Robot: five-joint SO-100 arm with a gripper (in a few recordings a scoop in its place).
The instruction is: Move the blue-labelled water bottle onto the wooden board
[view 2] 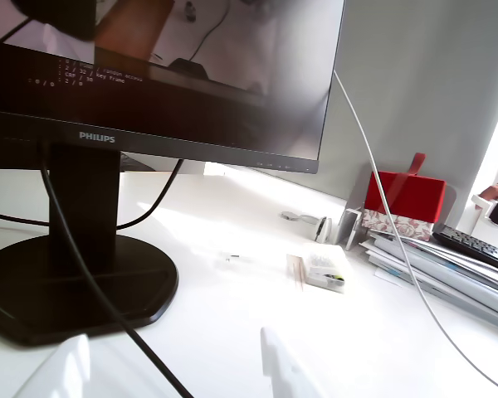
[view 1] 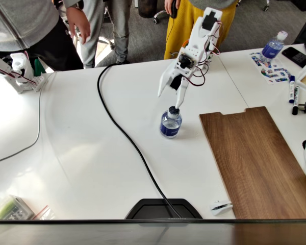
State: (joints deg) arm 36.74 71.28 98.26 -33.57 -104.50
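In the fixed view the white arm's fingers (view 1: 173, 97) hang spread, pointing down, directly above the blue-labelled water bottle (view 1: 171, 124). The right fingertip comes down to the bottle's greyish top and seems to touch it; the left finger stands off to the left, so the spread fingers are not pinching anything.

The bottle stands upright on the white desk (view 1: 81, 153), its long axis vertical and its top pointing up at the fingers. A dark navy band wraps its lower body. It holds clear liquid, though how full it is cannot be told. It sits just left of the wooden board (view 1: 255, 163), apart from it.

The board lies flat on the right part of the desk, its long axis running from far to near, with the notched short edge at the far end. Its surface is bare.

A black cable (view 1: 127, 138) curves across the desk left of the bottle, toward the near edge. Far right, a slimmer bottle with a white cap (view 1: 273, 48) stands upright, with markers (view 1: 291, 89) near it. People stand behind the far edge.

In the wrist view, two blurred white finger (view 2: 286, 365) tips show at the near edge, set apart, in front of a monitor stand (view 2: 75, 274).
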